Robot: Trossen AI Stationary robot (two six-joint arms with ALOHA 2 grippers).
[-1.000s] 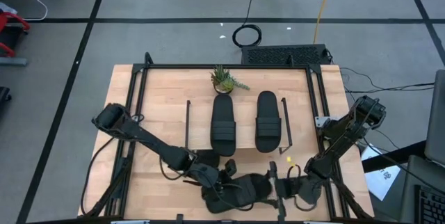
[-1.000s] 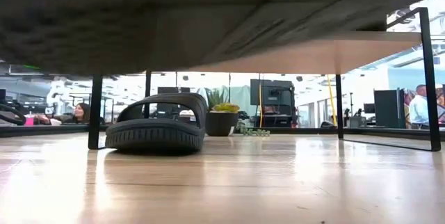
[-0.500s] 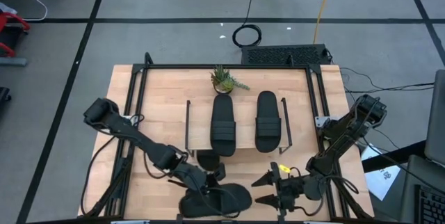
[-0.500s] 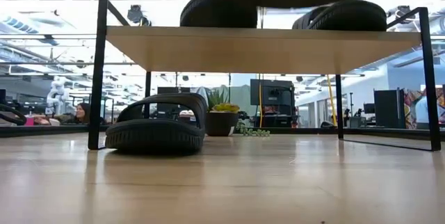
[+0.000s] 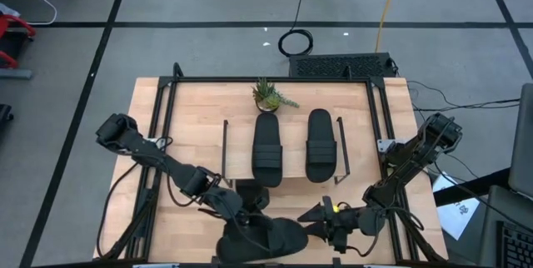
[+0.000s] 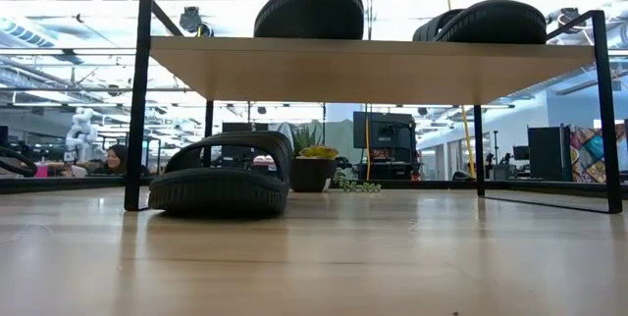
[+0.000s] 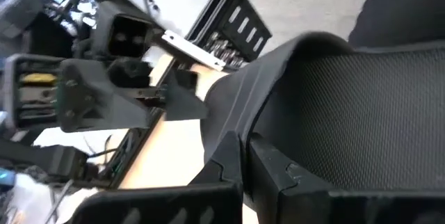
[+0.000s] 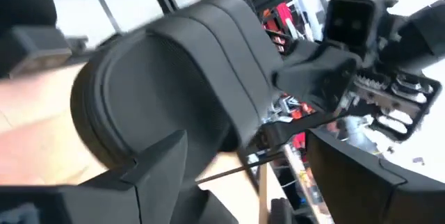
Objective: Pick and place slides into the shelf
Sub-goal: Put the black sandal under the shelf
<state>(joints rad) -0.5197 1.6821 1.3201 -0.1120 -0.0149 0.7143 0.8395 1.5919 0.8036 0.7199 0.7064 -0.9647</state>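
since a second ago the left gripper has carried its black matte slide sandal off toward the counter's near edge and away from the low camera, which now sees the whole rack, while the right gripper has turned to face that sandal.

high view: the left gripper's fingers are clamped on the carried sandal at the near edge of the light wooden counter. the right gripper sits just beside the sandal's end, fingers spread apart, holding nothing. two more black slide sandals lie side by side on the light wood top board of the low black-framed shelf, near a small potted green plant.

low view: a fourth black slide sandal rests on the counter under the shelf's board, by its left black leg. the two upper sandals show as dark soles above the board.

left wrist view: the dark fingers are closed on the held sandal's wide strap; the right gripper shows beyond it.

right wrist view: the open fingers frame the sandal's rounded end.
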